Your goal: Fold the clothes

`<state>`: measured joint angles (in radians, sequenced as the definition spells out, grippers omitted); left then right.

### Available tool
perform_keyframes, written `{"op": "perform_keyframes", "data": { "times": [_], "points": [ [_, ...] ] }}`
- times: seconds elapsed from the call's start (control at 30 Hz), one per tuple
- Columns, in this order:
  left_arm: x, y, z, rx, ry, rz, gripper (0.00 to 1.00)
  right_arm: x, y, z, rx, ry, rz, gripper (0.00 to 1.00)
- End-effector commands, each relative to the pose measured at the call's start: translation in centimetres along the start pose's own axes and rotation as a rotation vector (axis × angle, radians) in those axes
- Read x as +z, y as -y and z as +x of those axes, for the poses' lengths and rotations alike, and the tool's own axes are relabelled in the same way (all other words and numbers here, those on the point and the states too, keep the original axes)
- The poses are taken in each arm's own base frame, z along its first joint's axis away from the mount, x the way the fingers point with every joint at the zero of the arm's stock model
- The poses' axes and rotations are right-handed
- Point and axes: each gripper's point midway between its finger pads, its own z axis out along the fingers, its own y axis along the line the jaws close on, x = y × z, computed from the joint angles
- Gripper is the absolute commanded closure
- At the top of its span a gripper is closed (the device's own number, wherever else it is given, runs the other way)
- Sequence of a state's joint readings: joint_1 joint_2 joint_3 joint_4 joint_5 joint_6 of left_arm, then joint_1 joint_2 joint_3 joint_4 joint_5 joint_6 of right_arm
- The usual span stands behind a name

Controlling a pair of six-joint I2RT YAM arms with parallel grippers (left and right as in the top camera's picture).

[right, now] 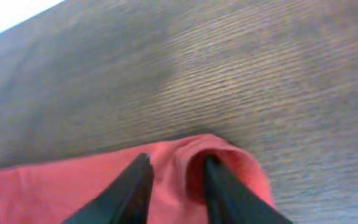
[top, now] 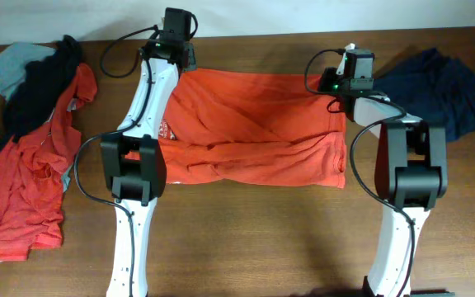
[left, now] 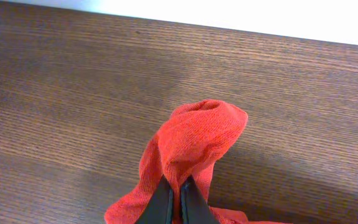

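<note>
Wood table (top: 246, 239) — orange-red T-shirt (top: 254, 132), clothes pile (top: 31, 165)

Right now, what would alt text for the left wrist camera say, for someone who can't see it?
The left gripper pinches a bunched-up fold of orange-red shirt above a dark wooden table. A white strip runs along the top edge.

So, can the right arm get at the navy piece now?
Probably not yet: the right gripper is partly open around the edge of the orange-red T-shirt. The navy piece lies close beside it, nothing between.
</note>
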<state>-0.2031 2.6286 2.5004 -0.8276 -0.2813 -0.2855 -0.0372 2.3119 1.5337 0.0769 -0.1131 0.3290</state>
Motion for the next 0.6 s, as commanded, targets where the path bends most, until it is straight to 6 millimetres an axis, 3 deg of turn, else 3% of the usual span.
{"op": "perform_keyframes", "data": {
  "times": [0.0, 0.33, 0.57],
  "points": [
    [-0.5, -0.6, -0.9, -0.025, 0.021, -0.010, 1.00, -0.2, 0.7, -1.8, 0.004, 0.039, 0.018, 0.63],
    [-0.5, -0.6, -1.1, -0.028, 0.028, -0.008, 1.00, -0.1, 1.5, -2.2, -0.030, 0.069, 0.067, 0.61],
    [-0.5, -0.5, -1.3, -0.034, 0.037, -0.005, 1.00, 1.0, 1.8, -1.3, -0.030, 0.063, 0.063, 0.59]
  ]
}}
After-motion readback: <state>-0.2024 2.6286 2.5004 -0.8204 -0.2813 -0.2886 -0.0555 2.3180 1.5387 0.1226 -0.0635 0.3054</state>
